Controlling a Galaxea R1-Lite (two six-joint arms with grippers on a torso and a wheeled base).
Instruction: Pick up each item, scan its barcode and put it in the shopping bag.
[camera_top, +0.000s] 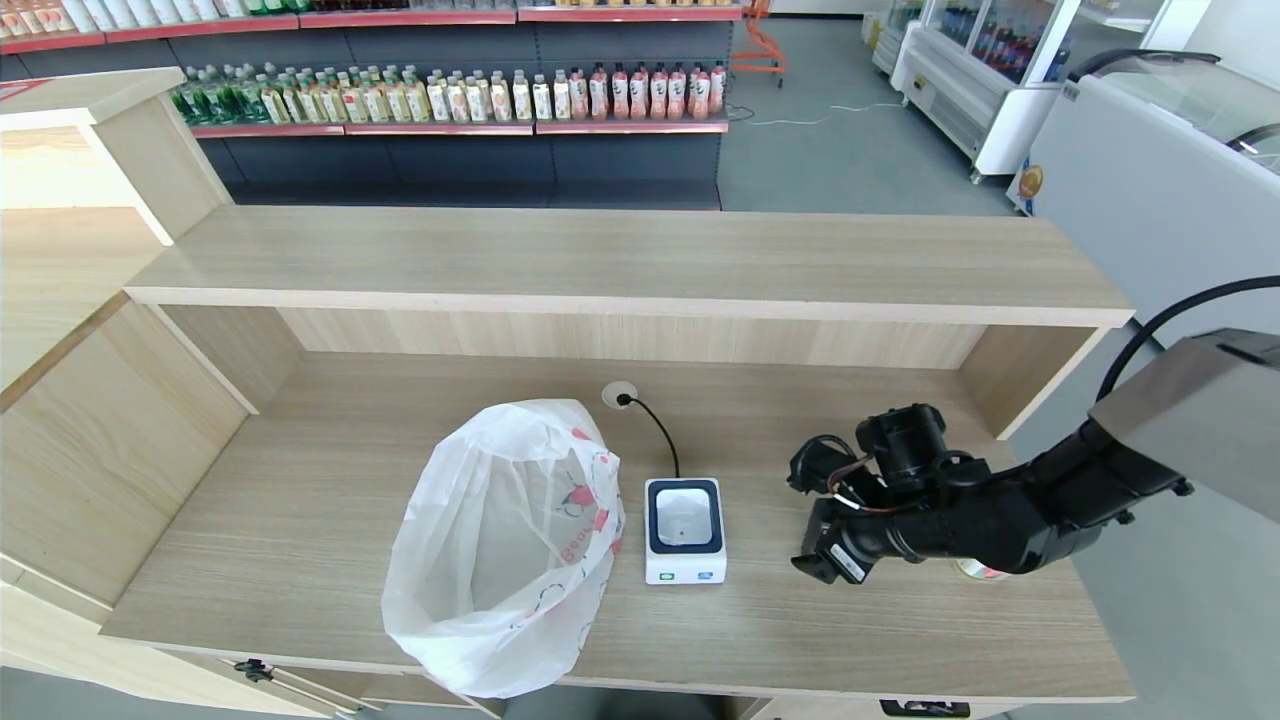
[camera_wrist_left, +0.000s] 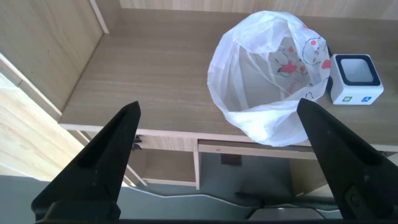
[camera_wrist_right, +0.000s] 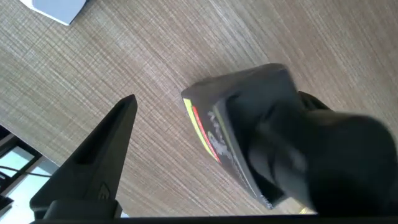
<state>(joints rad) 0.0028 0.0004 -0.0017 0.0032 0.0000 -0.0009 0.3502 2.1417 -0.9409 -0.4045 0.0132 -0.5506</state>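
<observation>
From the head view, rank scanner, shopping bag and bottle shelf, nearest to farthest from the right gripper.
1. Scanner, just left of the right gripper.
2. Shopping bag, beyond the scanner, further left.
3. Bottle shelf, far behind the counter.

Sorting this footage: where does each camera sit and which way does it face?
Head view: on the head, facing down at counter, bag and scanner; right gripper at right.
Left wrist view: above counter's near edge, looking down on bag and scanner; open left gripper.
Right wrist view: low over counter, facing dark packet at right gripper.
Shared: bag and scanner, head and left wrist.
</observation>
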